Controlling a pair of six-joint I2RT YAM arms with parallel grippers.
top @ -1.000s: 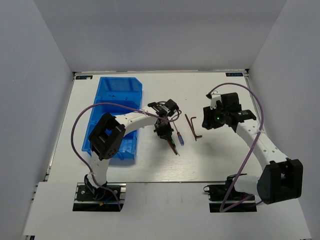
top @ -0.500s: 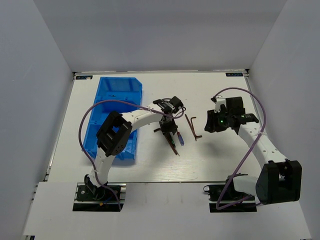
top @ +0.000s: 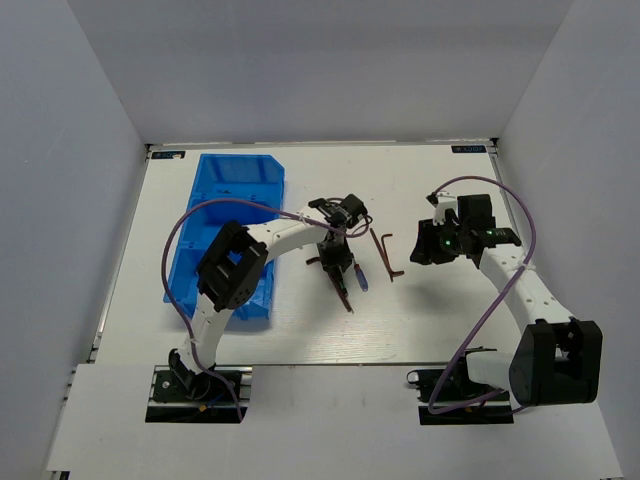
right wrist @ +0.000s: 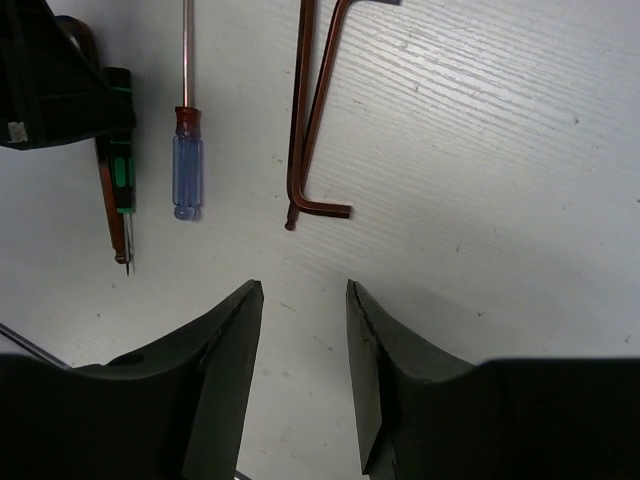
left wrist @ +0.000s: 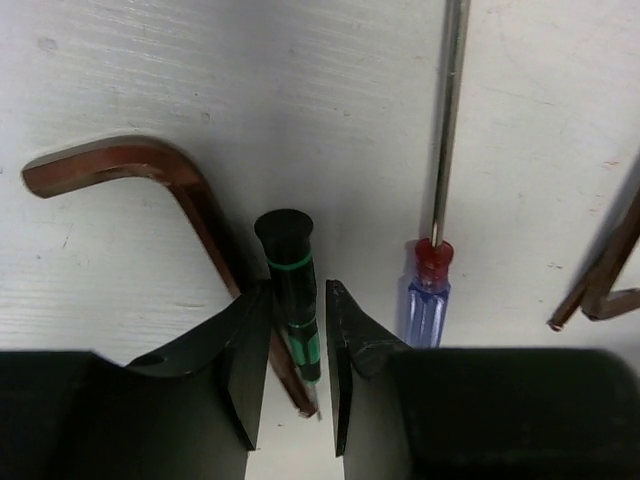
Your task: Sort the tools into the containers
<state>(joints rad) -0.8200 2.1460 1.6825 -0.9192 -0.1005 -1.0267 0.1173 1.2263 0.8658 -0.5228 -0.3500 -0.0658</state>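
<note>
Tools lie loose on the white table [top: 300, 335], all on the right-hand side of the blue bin [top: 205, 215]; none that I can see is in a compartment.

(a) My left gripper [left wrist: 298, 295] is down over the second tool from the bin, a dark screwdriver with green bands [left wrist: 285, 250]. My jaws stand narrow, one on each side of its handle. A sliver of daylight shows on the side away from the bin, so I judge this a straddle, not yet a clamp. I am set across the handle because it is the thickest part to pinch.

(b) A coppery hex key [left wrist: 170, 175] lies on the bin side of that screwdriver. Its long arm passes under my finger and touches the handle, so a closing pinch may catch both.

(c) One place farther from the bin lies a blue-handled screwdriver [left wrist: 425, 300]. Farthest out are two long hex keys [right wrist: 310, 110], side by side.

(d) My right gripper [right wrist: 305, 290] hangs above bare table beyond these keys. Its jaws are apart and hold nothing, and it is well away from my left arm's work.
</note>
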